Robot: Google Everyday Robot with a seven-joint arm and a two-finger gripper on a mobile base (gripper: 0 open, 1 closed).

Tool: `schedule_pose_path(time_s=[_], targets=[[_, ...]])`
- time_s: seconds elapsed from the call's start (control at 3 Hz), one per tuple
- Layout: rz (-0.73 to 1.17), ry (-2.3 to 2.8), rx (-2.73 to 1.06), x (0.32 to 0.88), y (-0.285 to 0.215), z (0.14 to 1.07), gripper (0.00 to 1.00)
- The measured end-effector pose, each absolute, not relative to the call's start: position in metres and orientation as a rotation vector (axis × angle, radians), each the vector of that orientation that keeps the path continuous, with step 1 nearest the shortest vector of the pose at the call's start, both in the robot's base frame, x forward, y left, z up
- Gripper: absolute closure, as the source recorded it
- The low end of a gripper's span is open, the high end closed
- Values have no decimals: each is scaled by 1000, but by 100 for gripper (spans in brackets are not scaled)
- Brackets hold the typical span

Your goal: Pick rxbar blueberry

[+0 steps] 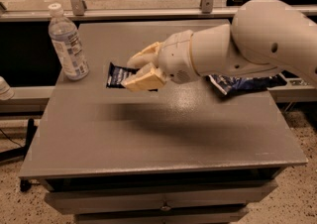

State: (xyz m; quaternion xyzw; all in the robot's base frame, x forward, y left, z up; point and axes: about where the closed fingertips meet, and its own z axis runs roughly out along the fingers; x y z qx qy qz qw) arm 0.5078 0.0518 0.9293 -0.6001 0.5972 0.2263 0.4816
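The rxbar blueberry [119, 76] is a small dark navy wrapper with white text. It sits between the cream fingers of my gripper [139, 69], which is shut on it and holds it in the air above the grey table [163, 134]. Its right part is hidden by the fingers. A soft shadow lies on the table below the arm.
A clear water bottle [68, 44] with a white cap stands at the table's back left. A larger crinkled blue snack bag [237, 84] lies at the right, partly hidden under my arm. A glass railing runs behind the table. Drawers sit under its front edge.
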Motion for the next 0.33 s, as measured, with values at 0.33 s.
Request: schedule_pose_path(time_s=[0.33], targets=[[552,1456,-1463,508,52,929,100]])
